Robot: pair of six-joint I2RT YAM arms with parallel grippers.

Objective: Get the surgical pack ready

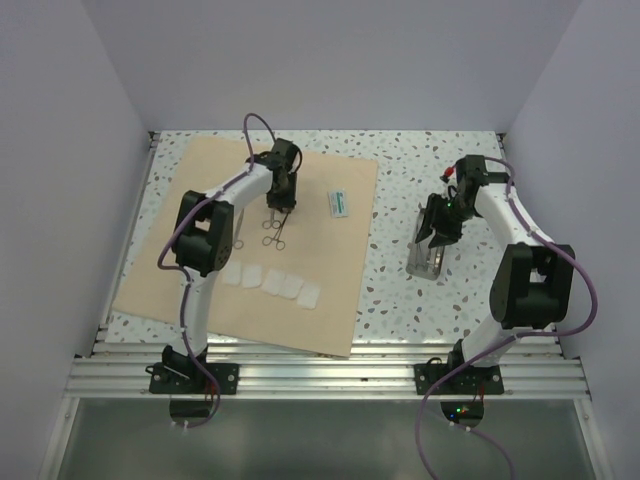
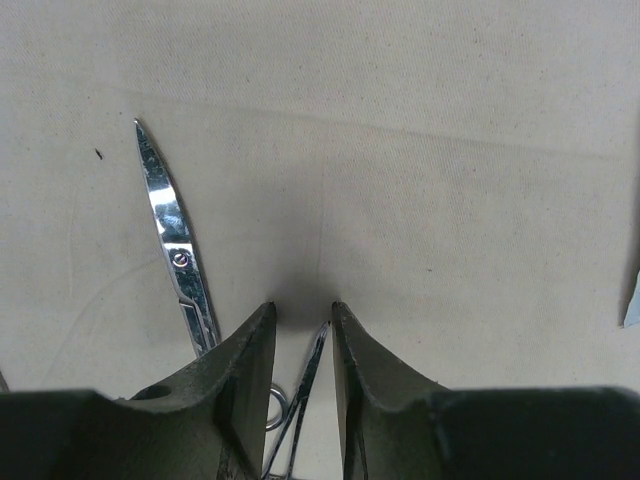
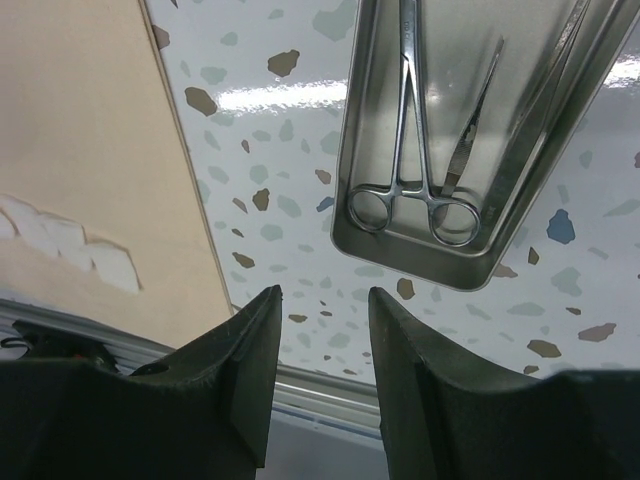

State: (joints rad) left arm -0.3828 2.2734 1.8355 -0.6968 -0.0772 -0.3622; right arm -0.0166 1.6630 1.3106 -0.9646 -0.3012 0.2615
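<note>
The tan wrap sheet [image 1: 200, 260] lies flat on the left half of the table. On it rest steel scissors [image 2: 175, 250] and a thin steel forceps [image 2: 300, 385], both also seen from above as a small steel cluster [image 1: 273, 232]. My left gripper [image 2: 302, 305] is down over the sheet, its fingers straddling the forceps tip with a gap still on the left side. A row of white gauze squares [image 1: 272, 282] lies nearer the sheet's front. The steel tray [image 3: 420, 262] sits on the speckled tabletop and holds ring-handled forceps [image 3: 410, 150]. My right gripper [image 3: 322, 292] hovers open and empty near it.
A small white packet [image 1: 340, 203] lies on the sheet right of the left gripper [image 1: 282, 210]. The tray [image 1: 428, 258] sits under the right gripper [image 1: 432, 238], right of the sheet's edge [image 3: 190, 200]. An aluminium rail [image 1: 320, 370] runs along the near edge; walls enclose three sides.
</note>
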